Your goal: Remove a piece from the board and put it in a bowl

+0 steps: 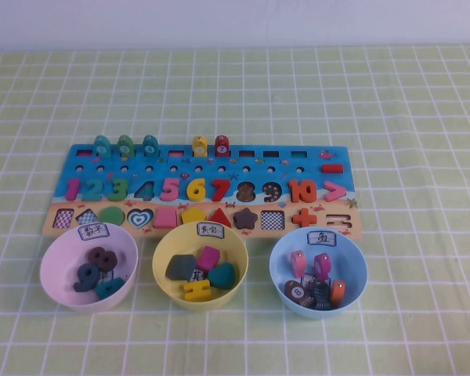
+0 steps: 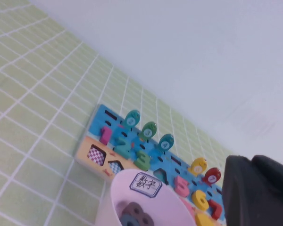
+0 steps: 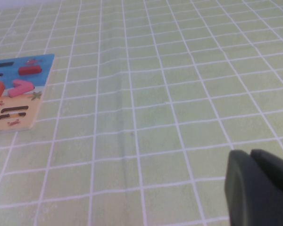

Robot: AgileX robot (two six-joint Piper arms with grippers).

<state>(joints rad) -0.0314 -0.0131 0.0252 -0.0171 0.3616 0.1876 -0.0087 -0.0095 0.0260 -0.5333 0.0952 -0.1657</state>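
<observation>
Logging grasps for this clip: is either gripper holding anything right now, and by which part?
Nothing held. The green 3 sits on the board; the left gripper and right gripper show nothing in them.

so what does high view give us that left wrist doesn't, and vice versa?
Only the high view: the whole board, the yellow bowl, the light blue bowl, and the board's numerals through 10. Neither arm shows in it.

Only the left wrist view: the left gripper, a dark mass hanging near the board; its state is unclear.

Both: the green 3 seated on the board, the pink bowl with its label, and the fish pegs.

The right gripper shows only in its own view.
</observation>
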